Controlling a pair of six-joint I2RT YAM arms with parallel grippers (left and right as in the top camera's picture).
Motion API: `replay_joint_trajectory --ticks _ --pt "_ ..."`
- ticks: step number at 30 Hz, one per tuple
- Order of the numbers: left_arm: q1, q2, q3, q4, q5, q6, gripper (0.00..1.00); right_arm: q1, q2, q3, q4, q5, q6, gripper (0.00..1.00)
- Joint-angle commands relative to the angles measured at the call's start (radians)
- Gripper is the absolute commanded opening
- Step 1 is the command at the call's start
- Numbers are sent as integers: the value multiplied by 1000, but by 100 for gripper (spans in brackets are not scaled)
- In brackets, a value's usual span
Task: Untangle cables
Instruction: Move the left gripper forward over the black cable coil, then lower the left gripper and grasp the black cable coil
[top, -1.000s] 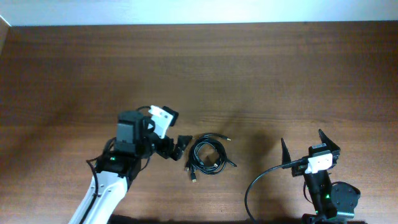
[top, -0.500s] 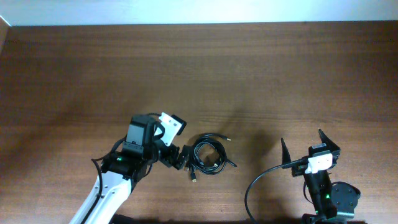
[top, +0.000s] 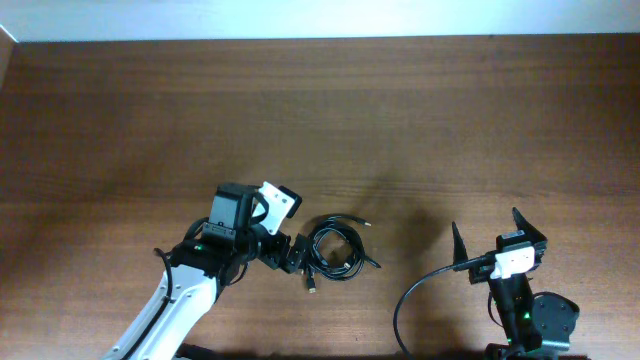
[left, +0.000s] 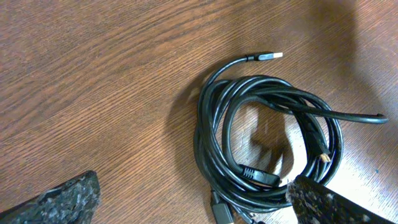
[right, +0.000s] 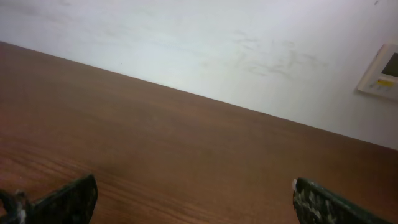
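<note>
The cables (top: 335, 250) lie as one small coil of loops on the table (top: 320, 120), at its front middle part. In the overhead view you see that the coil has kept its place since one second ago. The left gripper (top: 300, 254) has come forward and to the right. Before, there was a gap between it and the coil; now its dark fingers are just beside the left edge of the loops. I cannot tell from above whether they touch. The right gripper (top: 488, 232) stays at the same spot near the front right, well apart from the coil, with its two fingers spread.

In the left wrist view the coil fills the middle of the picture. Several loops lie over each other, and one end with a metal plug (left: 268, 56) points to the upper right. The fingertips (left: 62, 199) of the left gripper stand apart at the two lower corners. The lower part of the coil lies between them, and nothing is held.

In the right wrist view you see only bare table, a pale wall (right: 186, 43) and a white panel (right: 380, 71) on it. The fingers (right: 68, 196) are wide apart and hold nothing.
</note>
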Motion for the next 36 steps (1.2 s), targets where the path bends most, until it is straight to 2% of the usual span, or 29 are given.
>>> replay_joint_trajectory --ticks 1,4,7,11,15,20,22,24,26,28,36 --pt "-5 4 18 1 19 -18 99 6 -8 -5 -6 8 4 99" --pt "-6 5 18 -6 21 -36 99 6 -8 -5 -6 8 4 99" --pt "-74 8 18 -21 2 -35 99 6 -8 -5 -6 8 3 99" --pt "-153 21 18 -17 -144 -68 99 6 -8 -5 -6 8 3 99" --pt "-175 62 18 23 -160 -100 99 6 -8 -5 -6 8 3 99" --pt "-179 186 19 130 -161 -105 99 6 -8 -5 -6 8 3 99" --pt "-198 232 50 129 -161 -108 98 6 -8 -5 -6 8 4 99" --pt "-257 287 92 130 -245 -108 95 6 -8 -5 -6 8 4 99" --pt "-306 338 134 101 -330 -108 98 6 -8 -5 -6 8 3 99" --pt "-328 375 171 73 -350 -108 98 6 -8 -5 -6 8 4 99" --pt "-329 420 179 19 -369 -115 87 6 -8 -5 -6 8 3 99"
